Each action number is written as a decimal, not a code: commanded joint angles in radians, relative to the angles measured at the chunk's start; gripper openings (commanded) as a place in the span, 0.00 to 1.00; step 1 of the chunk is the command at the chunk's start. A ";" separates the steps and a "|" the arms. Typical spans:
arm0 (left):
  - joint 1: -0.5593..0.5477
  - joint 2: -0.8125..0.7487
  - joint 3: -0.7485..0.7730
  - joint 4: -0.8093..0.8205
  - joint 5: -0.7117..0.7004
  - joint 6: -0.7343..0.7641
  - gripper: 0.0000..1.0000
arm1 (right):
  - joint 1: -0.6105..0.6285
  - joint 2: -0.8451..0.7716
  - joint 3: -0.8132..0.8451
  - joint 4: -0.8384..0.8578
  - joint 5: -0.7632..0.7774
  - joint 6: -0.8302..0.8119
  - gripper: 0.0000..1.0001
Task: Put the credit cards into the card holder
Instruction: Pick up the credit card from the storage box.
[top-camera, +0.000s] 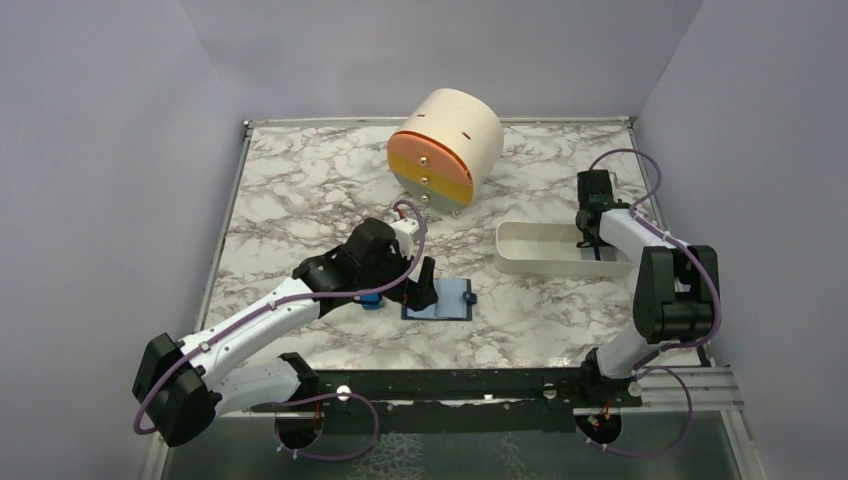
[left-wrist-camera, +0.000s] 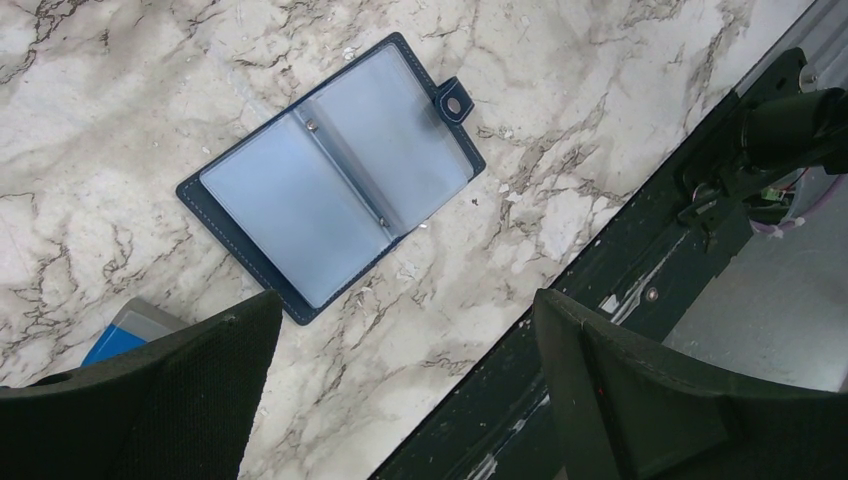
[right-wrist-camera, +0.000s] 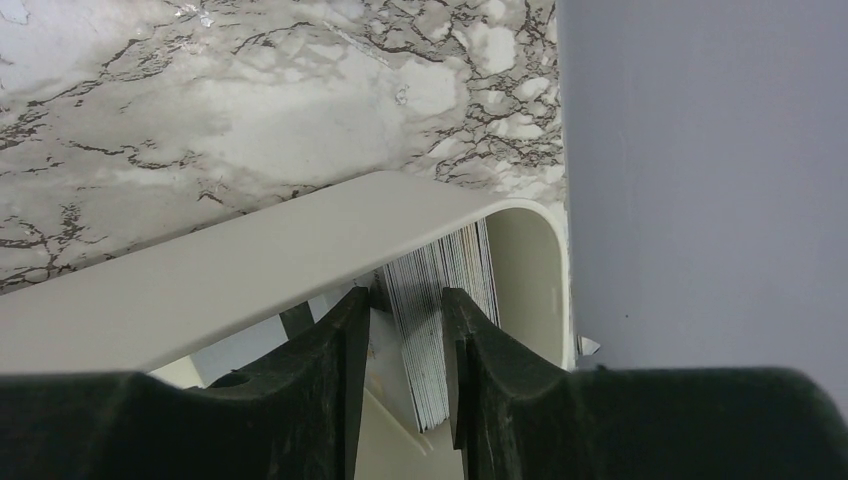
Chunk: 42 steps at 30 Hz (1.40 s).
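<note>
Cards are thin, stiff, light, slick; we pinch a few across their flat faces. Pale, they stand on edge in the tray by the counter's right edge. Right tool straddles some, narrow; we cannot tell if it grips. Left tool stands wide over the open navy card holder.

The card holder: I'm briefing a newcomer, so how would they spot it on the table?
On the marble table, look toward the near side, under the left gripper. The card holder lies open and flat: navy-edged with pale blue-grey pockets and a snap tab, unlike the small bright blue block beside it.
</note>
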<state>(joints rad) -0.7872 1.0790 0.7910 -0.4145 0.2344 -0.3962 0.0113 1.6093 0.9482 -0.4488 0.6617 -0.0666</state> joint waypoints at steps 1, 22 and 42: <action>0.004 -0.019 0.030 -0.006 -0.017 0.013 0.99 | -0.007 -0.013 0.001 0.009 0.046 -0.012 0.32; 0.008 -0.031 0.028 -0.011 -0.020 0.011 0.99 | -0.007 -0.021 0.016 0.012 0.023 -0.007 0.14; 0.012 -0.049 0.015 -0.036 -0.110 -0.023 0.99 | 0.009 -0.111 0.183 -0.281 -0.241 0.115 0.01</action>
<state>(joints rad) -0.7799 1.0485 0.7910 -0.4435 0.1772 -0.4042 0.0151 1.5349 1.0740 -0.6392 0.4892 0.0017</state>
